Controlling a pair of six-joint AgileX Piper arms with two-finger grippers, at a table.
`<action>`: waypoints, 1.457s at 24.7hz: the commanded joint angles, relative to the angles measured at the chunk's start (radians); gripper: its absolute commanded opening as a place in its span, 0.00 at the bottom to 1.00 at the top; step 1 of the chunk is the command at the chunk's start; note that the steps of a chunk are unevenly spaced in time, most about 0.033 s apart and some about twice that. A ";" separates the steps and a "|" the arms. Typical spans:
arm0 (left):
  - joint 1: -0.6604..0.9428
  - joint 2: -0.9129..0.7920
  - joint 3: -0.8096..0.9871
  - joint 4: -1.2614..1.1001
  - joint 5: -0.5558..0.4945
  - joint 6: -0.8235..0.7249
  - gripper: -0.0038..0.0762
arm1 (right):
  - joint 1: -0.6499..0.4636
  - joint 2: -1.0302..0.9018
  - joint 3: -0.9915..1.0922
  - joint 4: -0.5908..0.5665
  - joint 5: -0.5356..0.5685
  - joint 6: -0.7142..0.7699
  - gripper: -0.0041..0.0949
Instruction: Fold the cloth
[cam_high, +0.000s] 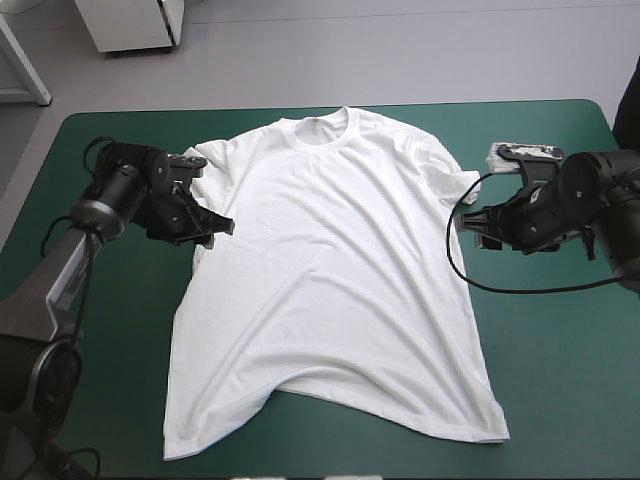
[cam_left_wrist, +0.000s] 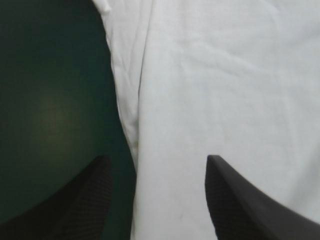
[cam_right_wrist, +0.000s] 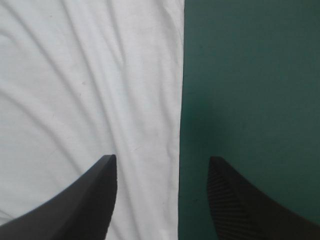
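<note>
The white T-shirt (cam_high: 330, 280) lies spread flat on the teal-green table, collar toward the far edge, hem toward the near edge. My left gripper (cam_high: 218, 228) sits at the shirt's left side edge, just below the left sleeve. In the left wrist view it (cam_left_wrist: 159, 161) is open, straddling the shirt's edge (cam_left_wrist: 131, 125). My right gripper (cam_high: 468, 222) sits at the shirt's right side, below the right sleeve. It (cam_right_wrist: 162, 159) is open over the shirt's straight edge (cam_right_wrist: 181, 115), one finger above the fabric, the other above the bare cover.
Bare teal-green cover (cam_high: 560, 360) lies on both sides of the shirt and along the near edge. A white cabinet (cam_high: 135, 25) stands on the floor beyond the table's far left corner.
</note>
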 joint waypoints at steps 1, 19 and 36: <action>0.026 0.048 -0.092 -0.023 -0.021 -0.013 0.56 | -0.025 -0.029 -0.034 0.009 0.003 -0.014 0.56; 0.086 0.302 -0.123 -0.054 -0.096 -0.007 0.12 | -0.025 -0.013 -0.034 -0.026 0.002 -0.021 0.49; 0.075 0.301 -0.123 -0.070 -0.097 0.007 0.02 | -0.023 0.388 -0.282 -0.007 -0.067 -0.048 0.55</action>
